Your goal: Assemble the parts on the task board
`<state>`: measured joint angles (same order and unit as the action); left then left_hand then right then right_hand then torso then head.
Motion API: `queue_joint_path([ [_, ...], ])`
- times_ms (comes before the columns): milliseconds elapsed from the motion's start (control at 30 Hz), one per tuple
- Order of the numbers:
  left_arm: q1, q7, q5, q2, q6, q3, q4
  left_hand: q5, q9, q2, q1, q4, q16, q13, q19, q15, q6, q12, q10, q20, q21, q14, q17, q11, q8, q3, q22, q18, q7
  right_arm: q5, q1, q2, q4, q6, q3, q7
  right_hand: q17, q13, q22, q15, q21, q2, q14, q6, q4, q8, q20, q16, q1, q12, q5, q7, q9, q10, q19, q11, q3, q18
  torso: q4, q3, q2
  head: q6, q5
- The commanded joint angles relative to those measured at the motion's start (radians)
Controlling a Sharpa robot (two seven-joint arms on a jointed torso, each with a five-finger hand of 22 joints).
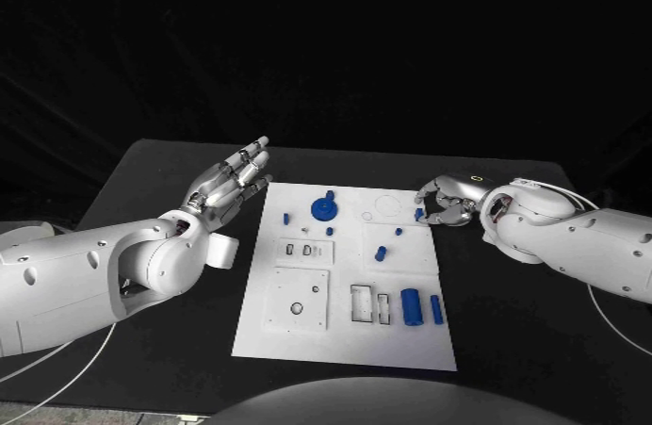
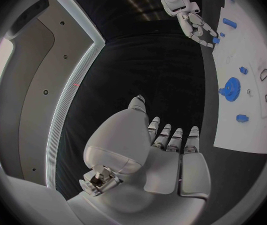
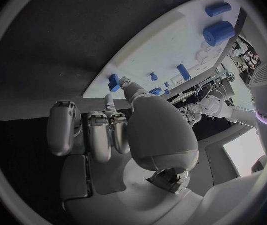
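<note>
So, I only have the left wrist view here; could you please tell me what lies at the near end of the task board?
Observer: In the head view, a thick blue cylinder and a thinner blue cylinder lie side by side near the task board's near right corner.
Operator: Thank you. Is the right hand holding a part?
Observer: I cannot tell. In the right wrist view, one finger of the right hand reaches to a small blue part at the board's edge.

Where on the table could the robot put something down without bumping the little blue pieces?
The bare black table right of the white task board, nearer than the right silver hand, looks free. So does the strip beyond the board's far edge. The board is crowded: the blue gear and two blue cylinders sit there. The left silver hand borders its left side.
</note>
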<state>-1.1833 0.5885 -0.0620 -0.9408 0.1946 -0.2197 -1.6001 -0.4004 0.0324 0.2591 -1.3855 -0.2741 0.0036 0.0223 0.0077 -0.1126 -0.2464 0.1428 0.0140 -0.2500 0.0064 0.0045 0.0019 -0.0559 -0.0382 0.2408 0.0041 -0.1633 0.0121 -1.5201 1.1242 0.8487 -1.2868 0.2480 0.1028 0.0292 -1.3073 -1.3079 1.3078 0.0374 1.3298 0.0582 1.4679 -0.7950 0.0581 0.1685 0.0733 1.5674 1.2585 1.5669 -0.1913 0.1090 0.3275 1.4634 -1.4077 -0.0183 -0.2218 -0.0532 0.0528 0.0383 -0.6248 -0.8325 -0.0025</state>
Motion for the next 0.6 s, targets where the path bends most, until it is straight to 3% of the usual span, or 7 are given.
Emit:
queue_joint_path([
  [33,0.0,0.005,0.0,0.0,-0.022,0.001,-0.002,-0.005,0.001,0.002,-0.008,0.003,0.002,0.001,0.001,-0.007,-0.003,0.006,0.002,-0.009,0.001,0.001,0.001,-0.007,-0.005,-0.006,0.001,-0.018,0.001,-0.025,-0.004,-0.003,0.005,-0.001,0.0,0.003,-0.263,-0.263,0.174,-0.008,-0.01,-0.002,0.103,0.009,-0.001,0.03,0.009,0.003,0.014,0.004,0.0,0.0,0.026,0.107,0.001,-0.006,0.015,-0.011,0.0001,-0.0002,0.0,-0.002,0.0],
  [267,0.0,0.003,0.0,-0.001,-0.023,0.001,-0.002,-0.006,0.001,0.002,-0.009,0.003,0.002,0.001,0.001,-0.007,-0.003,0.006,0.002,-0.009,0.001,0.001,0.001,-0.007,-0.005,-0.006,0.001,-0.018,0.001,-0.029,-0.011,-0.009,0.014,-0.003,0.0,0.007,-0.263,-0.263,0.173,-0.007,-0.023,-0.014,0.103,0.052,-0.001,0.123,0.008,0.003,0.027,0.004,-0.018,-0.003,0.117,0.107,0.003,-0.005,0.042,-0.013,-0.0001,-0.0005,0.0,-0.003,-0.001],
  [600,0.0,0.001,0.0,-0.001,-0.026,0.001,0.0,-0.007,0.001,0.003,-0.01,0.004,0.002,0.001,0.001,-0.007,-0.003,0.005,0.002,-0.009,0.001,0.001,0.001,-0.008,-0.005,-0.006,0.001,-0.018,0.002,-0.032,-0.015,-0.018,0.024,-0.004,0.0,0.008,-0.263,-0.263,0.173,-0.003,-0.032,-0.026,0.103,0.058,-0.001,0.215,0.006,0.003,0.039,0.004,-0.063,-0.009,0.199,0.107,0.003,-0.001,0.053,-0.014,-0.0004,-0.0003,0.0,-0.004,-0.003],
])
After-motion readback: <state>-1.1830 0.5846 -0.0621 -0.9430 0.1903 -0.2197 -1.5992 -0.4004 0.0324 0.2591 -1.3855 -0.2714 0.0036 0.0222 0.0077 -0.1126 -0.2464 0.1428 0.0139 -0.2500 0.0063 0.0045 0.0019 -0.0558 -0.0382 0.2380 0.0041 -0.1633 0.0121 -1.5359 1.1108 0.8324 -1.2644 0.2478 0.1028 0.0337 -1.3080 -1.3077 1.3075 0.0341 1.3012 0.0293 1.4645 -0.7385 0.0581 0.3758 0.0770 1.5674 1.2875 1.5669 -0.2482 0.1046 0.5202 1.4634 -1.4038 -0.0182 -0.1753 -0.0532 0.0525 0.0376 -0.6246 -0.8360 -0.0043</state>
